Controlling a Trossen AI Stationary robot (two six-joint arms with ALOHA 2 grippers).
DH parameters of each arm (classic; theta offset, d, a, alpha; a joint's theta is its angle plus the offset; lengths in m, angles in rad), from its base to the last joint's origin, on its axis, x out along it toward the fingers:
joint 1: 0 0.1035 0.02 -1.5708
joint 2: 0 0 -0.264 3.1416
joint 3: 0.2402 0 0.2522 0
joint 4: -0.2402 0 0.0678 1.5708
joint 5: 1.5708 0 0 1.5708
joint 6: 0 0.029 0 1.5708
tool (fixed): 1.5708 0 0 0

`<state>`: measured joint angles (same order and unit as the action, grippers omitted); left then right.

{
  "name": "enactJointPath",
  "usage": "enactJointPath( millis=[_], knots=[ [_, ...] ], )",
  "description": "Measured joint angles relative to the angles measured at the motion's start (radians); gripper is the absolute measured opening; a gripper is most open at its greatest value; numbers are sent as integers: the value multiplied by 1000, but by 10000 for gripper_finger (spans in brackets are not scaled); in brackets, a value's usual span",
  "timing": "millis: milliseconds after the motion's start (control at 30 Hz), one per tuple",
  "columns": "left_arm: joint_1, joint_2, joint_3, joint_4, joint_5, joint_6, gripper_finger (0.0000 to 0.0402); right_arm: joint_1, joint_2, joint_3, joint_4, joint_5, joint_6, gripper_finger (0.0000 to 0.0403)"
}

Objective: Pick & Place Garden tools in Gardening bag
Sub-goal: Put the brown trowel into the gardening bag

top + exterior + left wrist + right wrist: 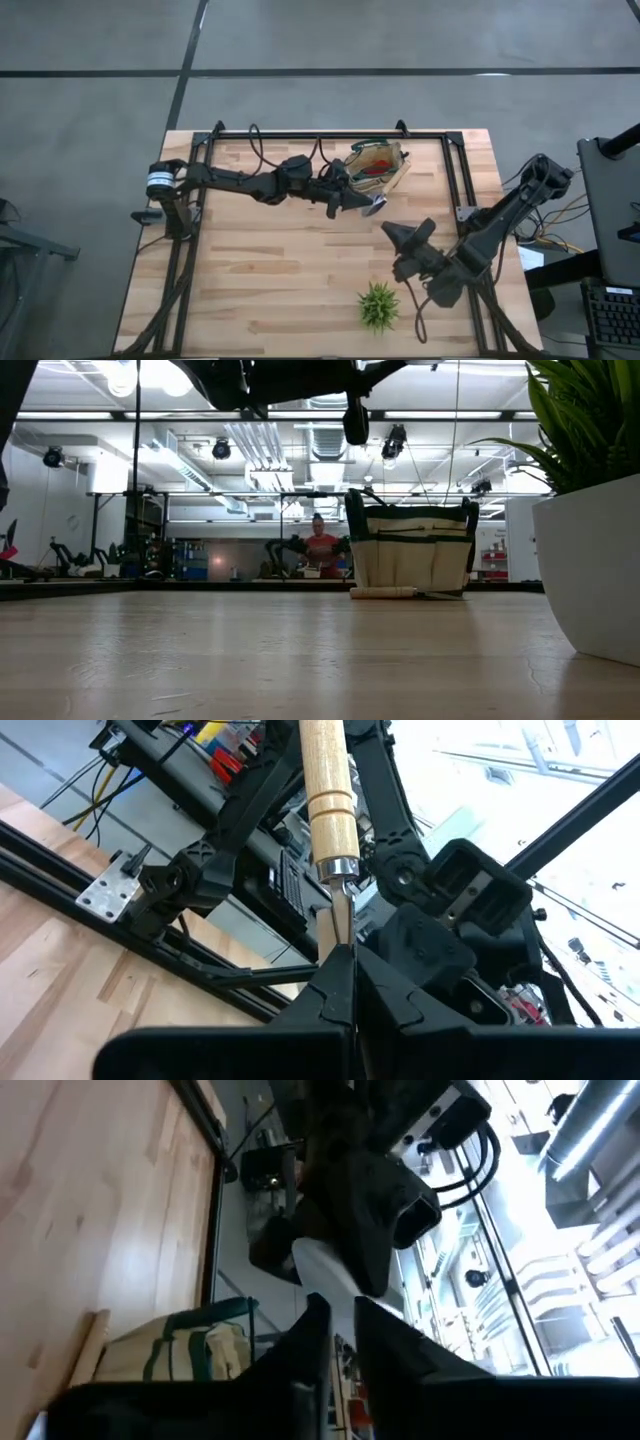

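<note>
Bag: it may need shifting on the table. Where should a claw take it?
By a green handle at the bag's rim, from above: it stands upright, mouth up, handles rising clear. Left claw is shut on the trowel; right claw is opening.

1 camera looks straight down, 1 level across the table (260,270), 2 ride wrists; all but the left wrist one see the gardening bag (378,166).

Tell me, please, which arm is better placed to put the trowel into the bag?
The left. The left gripper is shut on the trowel right beside the bag. The right gripper sits farther away.
</note>
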<state>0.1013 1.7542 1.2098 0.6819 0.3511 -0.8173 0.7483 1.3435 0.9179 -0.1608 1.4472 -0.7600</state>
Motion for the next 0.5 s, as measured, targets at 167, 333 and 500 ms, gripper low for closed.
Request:
enactJointPath(
  millis=[167, 333, 500],
  knots=[
    [-4, 0, -3, -1, 0, 1, 1, -12, 21, 26, 0, 22, -16, 101],
    [-13, 0, -4, -1, 0, 3, 1, -42, 23, 6, -8, 22, -58, 139],
    [-25, 2, -4, -1, 0, 9, 1, -55, 34, 2, -15, 22, -113, 148]
  ],
)
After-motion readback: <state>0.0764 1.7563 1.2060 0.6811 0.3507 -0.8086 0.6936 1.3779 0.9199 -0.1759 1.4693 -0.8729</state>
